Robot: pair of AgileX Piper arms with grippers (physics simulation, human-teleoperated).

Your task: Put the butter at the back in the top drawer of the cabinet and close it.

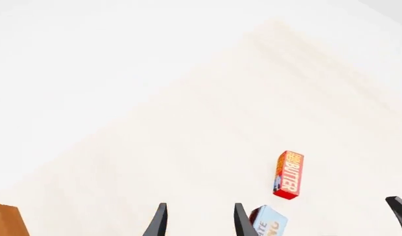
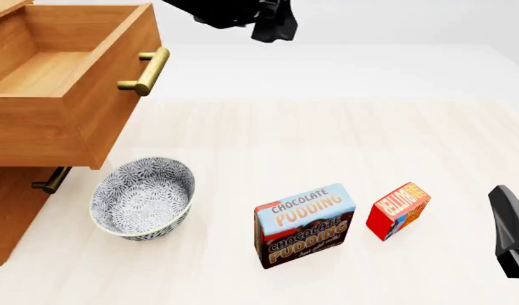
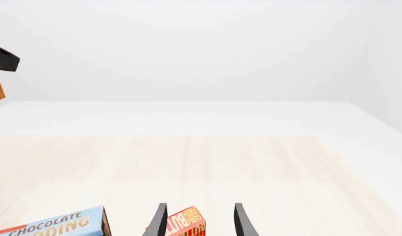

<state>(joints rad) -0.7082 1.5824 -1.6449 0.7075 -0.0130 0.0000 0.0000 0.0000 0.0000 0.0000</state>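
Staging for the pick: top drawer [image 2: 51,82] of the cabinet [image 2: 13,210] is already pulled out and looks empty from the front view, so the open step is done and grabbing the butter [image 2: 398,210] comes next. Butter sits on the table [image 2: 284,140], just right of the pudding box [image 2: 306,224], close but apparently not touching, with the bowl [image 2: 143,198] further left near the cabinet. Right gripper [image 3: 197,221] has its jaws spread with nothing between them; in its wrist view the butter shows just past the fingertips, partly behind the left finger, so this arm looks best placed. Left gripper [image 1: 197,221] is also spread and empty, and in the front view that arm hangs high over the back of the table, near the drawer handle [image 2: 145,71]. Next move, my read: lower the right gripper over the butter, straddle its narrow sides, and close. Watch the pudding box, since the finger on that side has little room. Then lift, carry left over bowl and drawer front, drop inside, push shut.
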